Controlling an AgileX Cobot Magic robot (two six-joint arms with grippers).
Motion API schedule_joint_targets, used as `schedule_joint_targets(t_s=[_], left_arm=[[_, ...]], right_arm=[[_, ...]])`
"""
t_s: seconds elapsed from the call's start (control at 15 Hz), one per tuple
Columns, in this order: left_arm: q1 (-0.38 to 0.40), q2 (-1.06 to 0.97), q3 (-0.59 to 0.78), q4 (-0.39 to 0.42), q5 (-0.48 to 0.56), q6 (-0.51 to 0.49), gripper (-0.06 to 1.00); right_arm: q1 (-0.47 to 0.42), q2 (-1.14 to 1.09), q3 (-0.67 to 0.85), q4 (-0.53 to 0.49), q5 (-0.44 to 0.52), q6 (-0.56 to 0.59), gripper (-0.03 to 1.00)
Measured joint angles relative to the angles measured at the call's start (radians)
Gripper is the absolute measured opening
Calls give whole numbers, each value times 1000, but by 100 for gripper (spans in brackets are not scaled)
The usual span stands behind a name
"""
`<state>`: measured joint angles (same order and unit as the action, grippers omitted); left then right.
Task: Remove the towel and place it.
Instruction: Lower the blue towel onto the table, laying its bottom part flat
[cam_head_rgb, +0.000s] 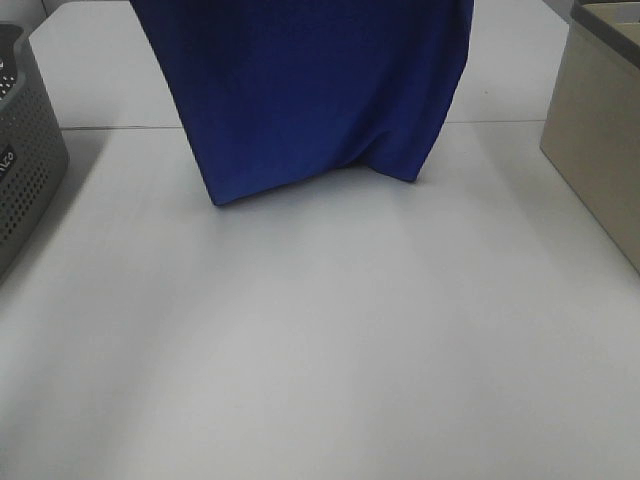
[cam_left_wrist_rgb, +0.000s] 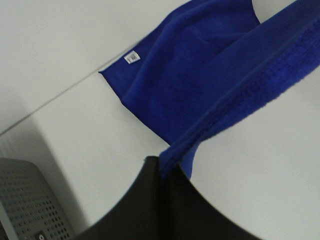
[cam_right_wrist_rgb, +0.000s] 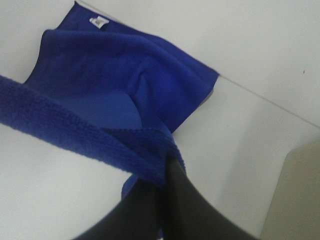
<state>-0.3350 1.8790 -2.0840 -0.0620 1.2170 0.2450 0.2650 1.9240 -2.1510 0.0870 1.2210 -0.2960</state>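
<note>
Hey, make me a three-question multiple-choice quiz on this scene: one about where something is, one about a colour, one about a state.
1. In the exterior high view, the grey perforated basket stands: A) left of the towel; B) right of it; C) on top of it.
2. The towel is: A) red; B) green; C) blue.
3. The towel is: A) lying spread flat; B) held up by both grippers; C) rolled into a ball.

Answers: 1 A, the basket sits at that view's left edge. 2 C, it is deep blue in every view. 3 B, the left gripper and right gripper each pinch its upper edge, while its lower part rests on the table.
</note>
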Motion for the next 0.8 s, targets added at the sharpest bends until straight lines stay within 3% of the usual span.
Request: schedule_joint_targets(t_s=[0.33, 0.8], left_arm=[[-1, -168, 285, -58, -3, -3, 0], [-7, -445, 695, -206, -10, -48, 0]], right_arm=[[0, -142, 316, 53, -3, 4, 2], [0, -354, 764, 164, -7, 4, 2]])
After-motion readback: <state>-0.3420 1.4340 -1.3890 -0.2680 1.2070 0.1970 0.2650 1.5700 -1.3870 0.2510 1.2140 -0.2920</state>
